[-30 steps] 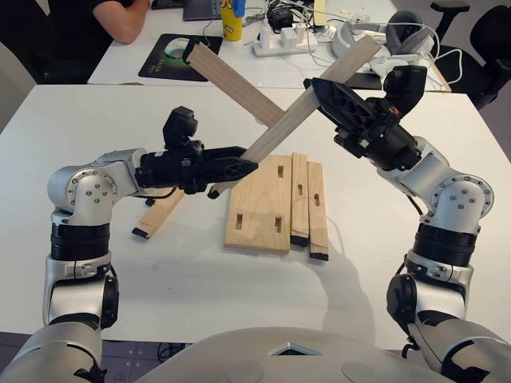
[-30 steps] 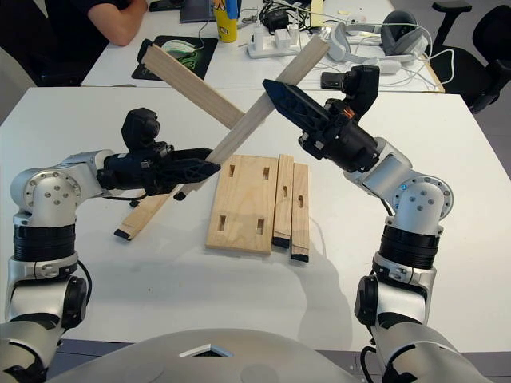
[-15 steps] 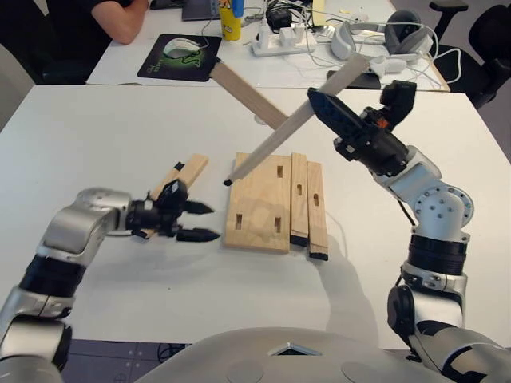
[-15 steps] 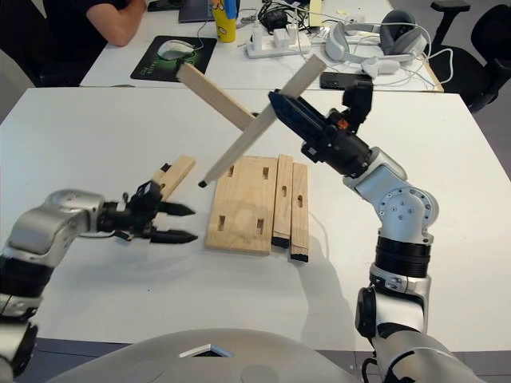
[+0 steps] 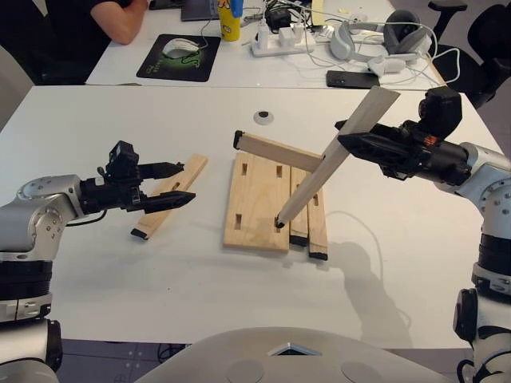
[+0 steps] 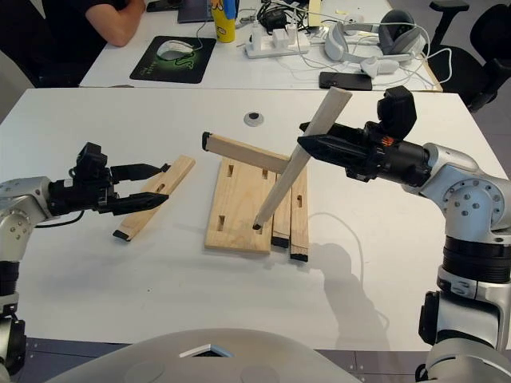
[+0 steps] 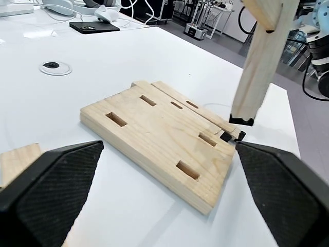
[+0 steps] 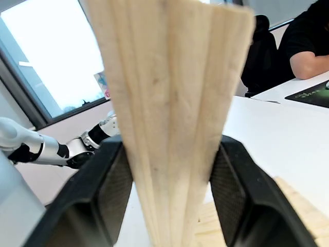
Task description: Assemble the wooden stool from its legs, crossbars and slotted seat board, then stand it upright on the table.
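**Gripping the joined leg above the seat, left tool spread over a loose leg**

The white worktop (image 5: 96, 271) carries most of the stool parts. The slotted seat (image 5: 254, 203) lies flat near its middle, long side pointing away from the robot. Over it slants a leg (image 5: 307, 187), raised at the far right end. Its black-capped lower end sits at the seat's near right edge; whether it touches the wood cannot be told. A bar (image 5: 271, 149) juts from the leg's middle toward the left, off the worktop, so the two pieces are joined. A loose leg (image 5: 152, 224) lies flat to the left of the seat, well apart from it. Two slats (image 5: 318, 231) lie side by side against the seat's right edge.

The right tool (image 5: 343, 144) is clamped on the upper half of the slanting leg. Its fingers (image 8: 110, 190) press the wood from both sides and carry the whole joined piece.

The left tool (image 5: 177, 183) is spread wide and grips nothing. Its fingers (image 7: 46, 190) point toward the seat, one either side of the loose leg's far half, seen from above.
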Action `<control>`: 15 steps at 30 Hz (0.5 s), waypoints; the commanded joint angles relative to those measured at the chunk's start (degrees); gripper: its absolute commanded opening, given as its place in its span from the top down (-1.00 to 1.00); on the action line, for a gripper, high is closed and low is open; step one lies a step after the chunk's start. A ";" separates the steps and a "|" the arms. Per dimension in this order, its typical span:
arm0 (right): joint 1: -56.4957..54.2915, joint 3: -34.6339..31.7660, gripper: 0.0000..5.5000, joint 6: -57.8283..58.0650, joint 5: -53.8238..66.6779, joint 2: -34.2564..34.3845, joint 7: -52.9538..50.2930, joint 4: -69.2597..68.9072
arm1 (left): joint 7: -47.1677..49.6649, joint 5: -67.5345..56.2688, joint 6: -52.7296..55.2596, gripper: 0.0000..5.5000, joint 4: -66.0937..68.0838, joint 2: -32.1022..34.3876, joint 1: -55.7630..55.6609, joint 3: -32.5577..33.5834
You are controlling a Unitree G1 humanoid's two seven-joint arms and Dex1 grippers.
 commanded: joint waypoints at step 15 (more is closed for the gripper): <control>3.61 6.21 0.26 -13.87 -12.01 2.71 5.71 -0.23 | -0.45 0.47 1.15 -0.73 2.46 -0.88 -3.98 -1.94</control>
